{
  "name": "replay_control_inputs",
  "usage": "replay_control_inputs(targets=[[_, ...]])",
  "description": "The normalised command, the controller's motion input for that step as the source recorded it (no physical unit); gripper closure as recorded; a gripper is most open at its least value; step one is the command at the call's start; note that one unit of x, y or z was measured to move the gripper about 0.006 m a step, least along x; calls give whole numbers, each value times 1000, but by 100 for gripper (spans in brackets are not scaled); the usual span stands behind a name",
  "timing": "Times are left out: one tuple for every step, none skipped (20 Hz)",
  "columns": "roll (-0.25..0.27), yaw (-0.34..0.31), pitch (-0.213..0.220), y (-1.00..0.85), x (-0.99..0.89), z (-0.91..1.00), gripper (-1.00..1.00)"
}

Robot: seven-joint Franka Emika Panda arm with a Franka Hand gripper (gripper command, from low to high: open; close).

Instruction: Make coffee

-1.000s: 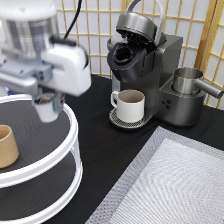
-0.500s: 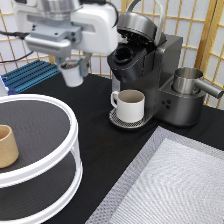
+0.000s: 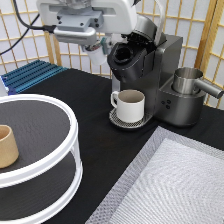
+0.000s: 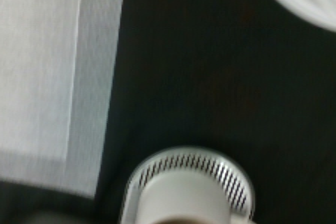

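Note:
My gripper (image 3: pixel 99 46) hangs high at the exterior view's top, just left of the dark coffee machine (image 3: pixel 150 70). It is shut on the coffee (image 3: pixel 97 56), a small white pod that pokes out below the fingers, level with the machine's open pod chamber (image 3: pixel 123 54). A white handled mug (image 3: pixel 131 104) stands on the round drip tray (image 3: pixel 118 121) under the spout. From the wrist view I look down on the mug (image 4: pixel 187 195) and the slotted drip tray (image 4: pixel 225 172).
A white two-tier round shelf (image 3: pixel 60 107) fills the exterior view's left, with a tan handleless cup (image 3: pixel 6 145) on its upper tier. A steel pitcher (image 3: pixel 187 80) sits on the machine's right side. A grey mesh mat (image 3: pixel 170 185) covers the bottom right. A blue rack (image 3: pixel 30 74) lies behind.
The arm has swung from above the round shelf toward the exterior view's right and upward, carrying the pod up to the coffee machine's open chamber.

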Motion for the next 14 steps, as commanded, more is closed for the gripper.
replay_control_inputs(targets=[[357, 0, 27, 346, 134, 266, 100], [347, 0, 10, 326, 106, 297, 100], [336, 0, 0, 306, 100, 334, 100], [325, 0, 0, 289, 106, 366, 100], [320, 0, 0, 197, 74, 389, 100], [314, -4, 0, 189, 69, 406, 100], [312, -11, 0, 134, 100, 409, 100], [301, -17, -2, 97, 123, 429, 100], [264, -43, -20, 6, 134, 329, 100], [216, -48, -23, 0, 154, 143, 100], [153, -40, -28, 51, 100, 83, 100], [128, -21, -32, 77, 97, 0, 100], [113, -6, -38, 106, 26, 11, 100], [94, -3, -41, 97, 0, -20, 100]])
